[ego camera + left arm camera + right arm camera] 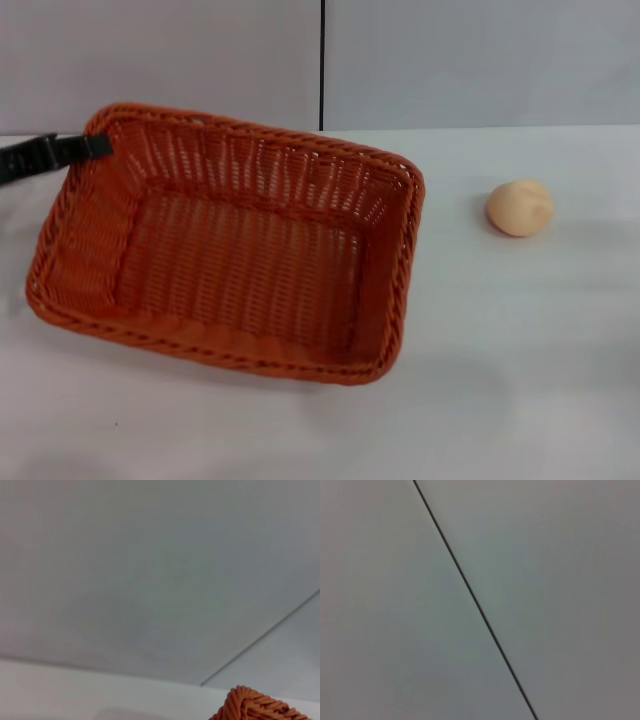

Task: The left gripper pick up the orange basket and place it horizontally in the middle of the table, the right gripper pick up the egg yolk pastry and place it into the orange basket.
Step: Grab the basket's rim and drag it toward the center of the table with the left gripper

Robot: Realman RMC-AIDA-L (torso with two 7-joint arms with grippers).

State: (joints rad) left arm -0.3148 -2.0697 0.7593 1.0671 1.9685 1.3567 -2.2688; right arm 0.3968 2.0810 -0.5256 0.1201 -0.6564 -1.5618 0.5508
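- Basket step is the one in play, by my read: the left gripper [98, 146] reaches in from the left edge and meets the far-left corner of the orange basket [225, 245], right at the braided rim.
- Whether its fingers are clamped on that rim or only touching it, I cannot tell; the tips merge with the weave.
- The left wrist view shows just a corner of the rim [250, 705] against the wall.
- The basket sits left of centre on the table [500, 380], skewed, its right end swung nearer than level.
- Inside it: nothing, bare woven floor.
- The egg yolk pastry [520, 207] rests on the table to the right, well apart from the basket.
- Next call, I'd judge: square the basket up and bring it to the middle before the pastry pick.
- The right gripper is out of sight; its wrist view shows only wall.
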